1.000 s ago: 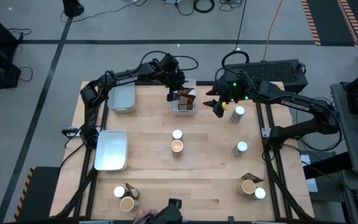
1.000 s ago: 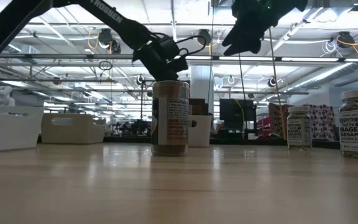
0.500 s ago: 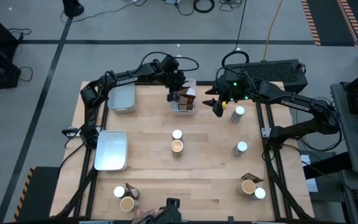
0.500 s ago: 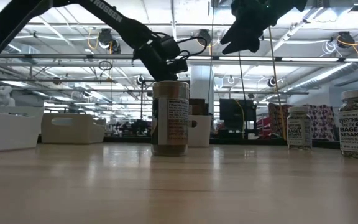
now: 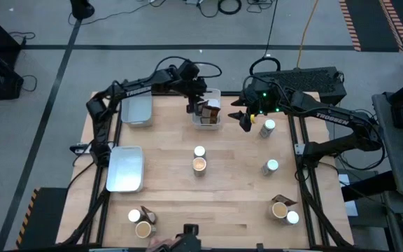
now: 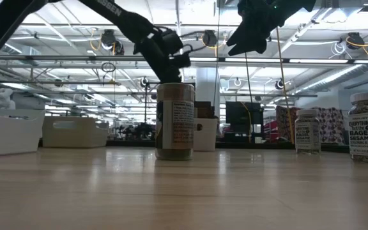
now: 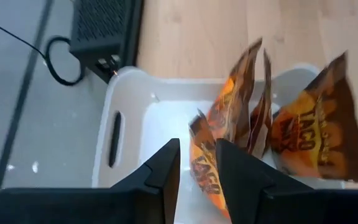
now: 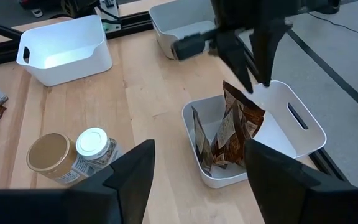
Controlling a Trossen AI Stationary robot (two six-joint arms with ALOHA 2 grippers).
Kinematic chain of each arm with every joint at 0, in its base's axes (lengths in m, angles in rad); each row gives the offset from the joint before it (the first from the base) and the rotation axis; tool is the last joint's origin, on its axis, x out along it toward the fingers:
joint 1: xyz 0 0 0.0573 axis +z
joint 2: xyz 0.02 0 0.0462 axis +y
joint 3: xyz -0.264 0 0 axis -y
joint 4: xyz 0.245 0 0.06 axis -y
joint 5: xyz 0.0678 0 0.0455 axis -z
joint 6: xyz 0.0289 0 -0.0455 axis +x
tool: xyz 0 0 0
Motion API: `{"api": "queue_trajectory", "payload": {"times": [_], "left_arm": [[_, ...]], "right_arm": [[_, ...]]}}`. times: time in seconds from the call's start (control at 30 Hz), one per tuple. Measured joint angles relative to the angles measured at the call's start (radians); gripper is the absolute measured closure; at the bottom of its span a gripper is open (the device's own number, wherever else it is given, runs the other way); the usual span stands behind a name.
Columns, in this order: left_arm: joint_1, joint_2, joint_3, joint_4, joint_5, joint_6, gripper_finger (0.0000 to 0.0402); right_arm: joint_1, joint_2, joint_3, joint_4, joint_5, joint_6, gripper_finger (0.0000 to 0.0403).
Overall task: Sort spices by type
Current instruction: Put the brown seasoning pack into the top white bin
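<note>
Desk (image 5: 236, 189) of pale wood carries three white bins: one at the far left corner (image 5: 137, 110), one at the left edge (image 5: 125, 169), and a smaller bin (image 5: 208, 120) at the far middle holding brown packets (image 7: 309, 134). Jars stand in the middle (image 5: 199, 164), on the right and along the near edge. The left end effector (image 7: 197, 163) hangs over the smaller bin, fingers narrowly parted and empty above the packets. The right end effector (image 5: 244, 120) hovers beside that bin, fingers apart, empty.
</note>
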Motion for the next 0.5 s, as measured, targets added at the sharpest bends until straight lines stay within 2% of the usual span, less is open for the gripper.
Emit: {"api": "queue_trajectory", "payload": {"times": [0.17, 0.3, 0.37, 0.5], "left_arm": [[-0.001, -0.073, 0.000, -0.003, 0.000, -0.007, 0.0292], [-0.006, -0.159, 0.000, -0.029, 0.014, -0.112, 0.0292], [-0.010, -0.216, 0.000, -0.083, 0.064, -0.171, 0.0292], [-0.037, -0.328, 0.000, -0.221, 0.231, -0.264, 0.0292]], "right_arm": [[0.000, 0.000, 0.000, 0.000, 0.000, -0.007, 0.0177], [0.000, 0.000, 0.000, -0.001, -0.001, -0.008, 0.0177], [0.000, 0.000, 0.000, -0.001, -0.002, -0.008, 0.0177], [0.000, 0.000, 0.000, -0.003, -0.043, -0.008, 0.0177]]}}
